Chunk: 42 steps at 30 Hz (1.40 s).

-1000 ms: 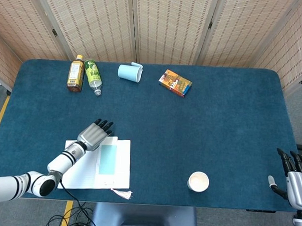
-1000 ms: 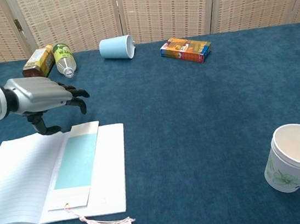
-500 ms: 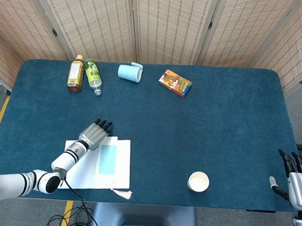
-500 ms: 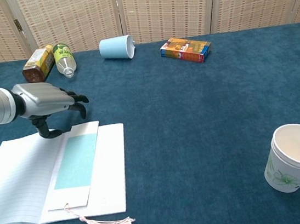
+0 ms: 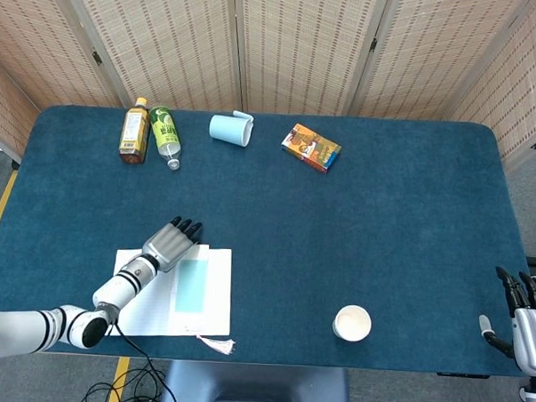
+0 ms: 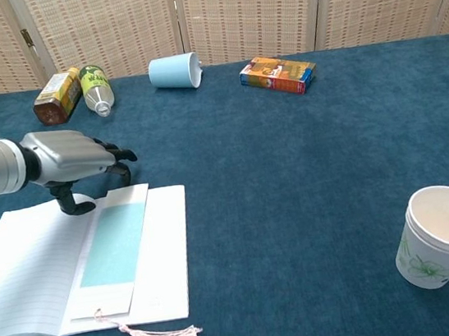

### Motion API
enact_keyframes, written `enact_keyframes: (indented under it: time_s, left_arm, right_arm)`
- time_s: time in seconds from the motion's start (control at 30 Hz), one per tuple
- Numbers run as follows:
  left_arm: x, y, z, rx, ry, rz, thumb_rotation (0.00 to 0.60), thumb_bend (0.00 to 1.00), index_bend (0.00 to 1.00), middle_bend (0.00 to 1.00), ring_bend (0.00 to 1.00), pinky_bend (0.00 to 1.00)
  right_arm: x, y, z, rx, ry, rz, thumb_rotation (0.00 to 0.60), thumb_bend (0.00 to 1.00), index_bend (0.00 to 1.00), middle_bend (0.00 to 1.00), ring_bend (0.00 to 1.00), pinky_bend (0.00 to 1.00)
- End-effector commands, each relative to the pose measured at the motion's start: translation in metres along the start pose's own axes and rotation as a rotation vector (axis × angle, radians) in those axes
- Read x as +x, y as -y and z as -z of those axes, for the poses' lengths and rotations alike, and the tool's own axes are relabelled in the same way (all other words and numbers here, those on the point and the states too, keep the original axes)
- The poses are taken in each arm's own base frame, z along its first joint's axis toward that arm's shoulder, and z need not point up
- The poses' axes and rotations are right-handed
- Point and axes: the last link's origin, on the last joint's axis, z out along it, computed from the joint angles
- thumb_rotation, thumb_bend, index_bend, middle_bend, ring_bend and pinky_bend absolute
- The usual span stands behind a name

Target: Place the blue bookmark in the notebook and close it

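Bookmark [image 6: 115, 243] lying flat on the open notebook [image 6: 31, 272], near the desk's [image 6: 291, 167] front-left edge.
Left robot hand [image 6: 74, 157] is down at the notebook's far edge, fingers loosely curled, holding nothing; right robot hand [image 5: 530, 317] hangs spread off the desk's right corner.

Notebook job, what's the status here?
The notebook lies open with the blue bookmark already flat on its page, tassel hanging off the near edge. The left robot hand is down at the notebook's far edge, holding nothing. The right robot hand idles off the table's right side. Not closed yet.
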Motion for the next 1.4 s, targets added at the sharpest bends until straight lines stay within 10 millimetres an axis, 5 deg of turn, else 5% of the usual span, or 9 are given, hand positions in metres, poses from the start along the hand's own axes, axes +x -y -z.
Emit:
enact_keyframes:
  time_s: [0.03,0.73,1.1,1.4]
  left_arm:
    - [0.0,-0.001,0.002,-0.005,-0.003,-0.002,0.6,0.46,0.26,0.0,0.0,0.13]
    - [0.004,0.012,0.017,0.021,-0.062,0.051,0.6,0.46,0.24,0.0,0.0,0.13]
    - [-0.012,0.048,0.067,0.089,-0.23,0.13,0.6,0.45,0.21,0.0,0.0,0.13]
    - [-0.038,0.065,0.112,0.071,-0.366,0.178,0.6,0.31,0.21,0.0,0.0,0.13]
  right_arm:
    - [0.001,0.0,0.0,0.001,-0.003,0.001,0.6,0.3,0.07,0.19,0.09,0.11]
    - [0.003,0.0,0.0,0.002,-0.013,0.001,0.6,0.3,0.07,0.19,0.09,0.11]
    - [0.008,0.007,-0.01,0.053,-0.016,0.015,0.6,0.3,0.07,0.19,0.09,0.11]
    - [0.007,0.018,-0.02,0.105,-0.004,0.015,0.6,0.3,0.07,0.19,0.09,0.11]
